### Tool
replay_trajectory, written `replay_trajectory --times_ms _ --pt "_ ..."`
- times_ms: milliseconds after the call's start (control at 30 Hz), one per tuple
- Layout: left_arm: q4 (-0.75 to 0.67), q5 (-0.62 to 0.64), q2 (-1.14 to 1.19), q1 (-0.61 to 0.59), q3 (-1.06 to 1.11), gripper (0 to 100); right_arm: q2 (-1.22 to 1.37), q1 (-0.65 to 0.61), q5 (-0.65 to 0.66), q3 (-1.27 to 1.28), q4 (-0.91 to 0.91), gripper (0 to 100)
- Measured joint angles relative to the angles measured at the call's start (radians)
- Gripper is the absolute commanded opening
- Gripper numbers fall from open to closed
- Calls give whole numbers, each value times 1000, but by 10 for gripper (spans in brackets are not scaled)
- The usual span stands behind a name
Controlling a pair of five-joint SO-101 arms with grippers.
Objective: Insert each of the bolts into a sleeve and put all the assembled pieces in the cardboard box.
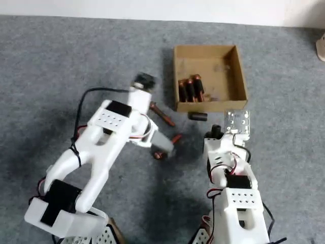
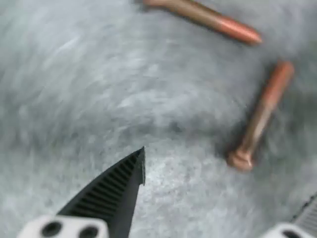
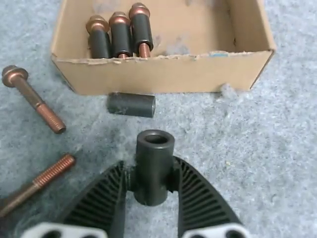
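I hold a black sleeve upright, pinched between my right fingers, close to the cardboard box. Three assembled pieces lie side by side in one corner of the box. A second sleeve lies on its side just beside the box's front wall. My left fingers are spread wide over the grey carpet, with one loose bolt near their tips and another bolt farther off.
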Motion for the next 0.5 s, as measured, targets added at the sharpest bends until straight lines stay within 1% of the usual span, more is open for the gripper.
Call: replay_trajectory --times_ms 200,300,500 --pt "9 -190 29 87 0 486 0 0 0 0 0 5" --pt "0 -215 109 112 -23 486 0 0 0 0 0 5" --pt "-17 -221 359 106 -164 485 0 -2 0 0 0 5"
